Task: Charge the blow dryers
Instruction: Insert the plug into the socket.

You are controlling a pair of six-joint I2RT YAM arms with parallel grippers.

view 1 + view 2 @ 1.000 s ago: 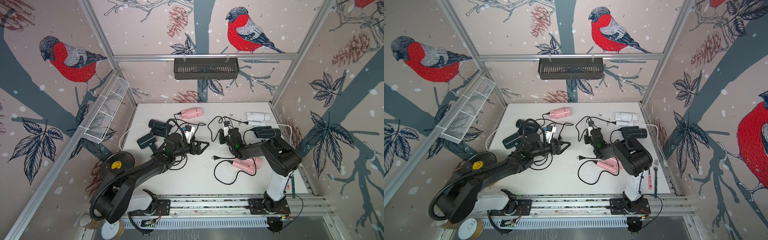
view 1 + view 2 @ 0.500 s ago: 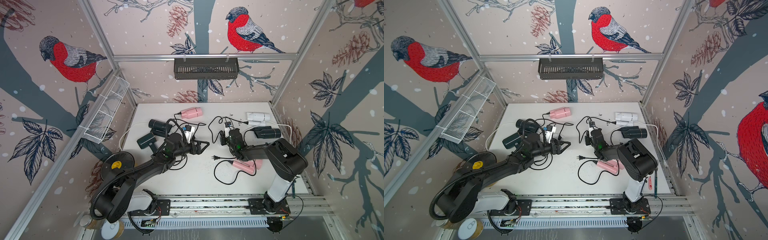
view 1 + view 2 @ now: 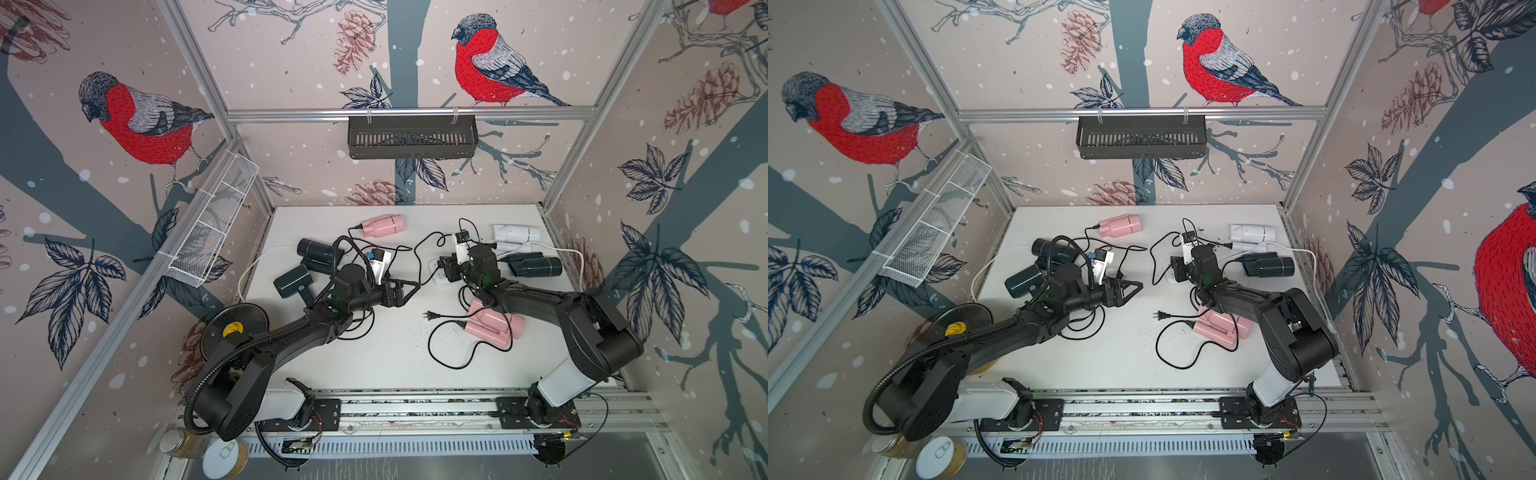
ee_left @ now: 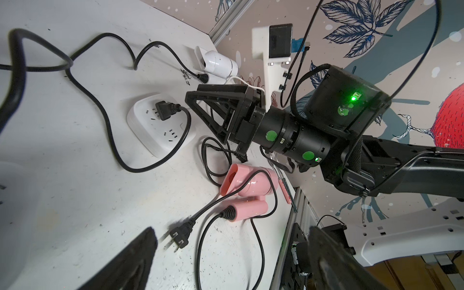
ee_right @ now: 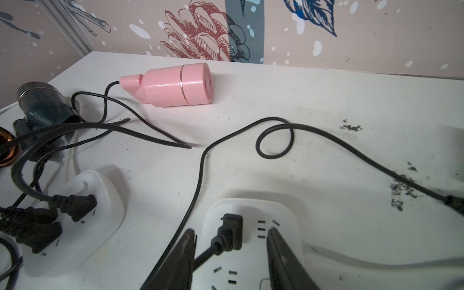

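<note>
Right arm's elbow had swung out toward the near right corner of the table (image 3: 374, 365) over the last second. The right fingers (image 3: 445, 266) had also opened up off the black plug (image 5: 231, 231). Left arm hadn't budged.

In both top views the right fingers sat over a white power strip (image 3: 435, 279), right of the table's middle. The left fingers (image 3: 409, 286) hung wide open and empty near the middle. On the table lay a pink dryer (image 3: 382, 225) and a white dryer (image 3: 515, 232) by the far edge, plus a black dryer (image 3: 538, 266) by the right edge. A dark dryer (image 3: 316, 251) lay toward the left edge with another dark dryer (image 3: 293, 282) just beside it. A second pink dryer (image 3: 1221, 328) was partly under the right arm, with its loose plug (image 3: 1160, 316) lying unplugged.

Left wrist view: the left fingers (image 4: 130, 258) were spread wide with nothing between them. The loose plug (image 4: 179, 237) lay near the second pink dryer (image 4: 248, 183).

Right wrist view: the right fingers (image 5: 281, 258) stood either side of the black plug, which was seated in the power strip (image 5: 283, 216). There was a gap on both sides, so they held nothing. Another power strip (image 5: 105, 198) carried three plugs.
</note>
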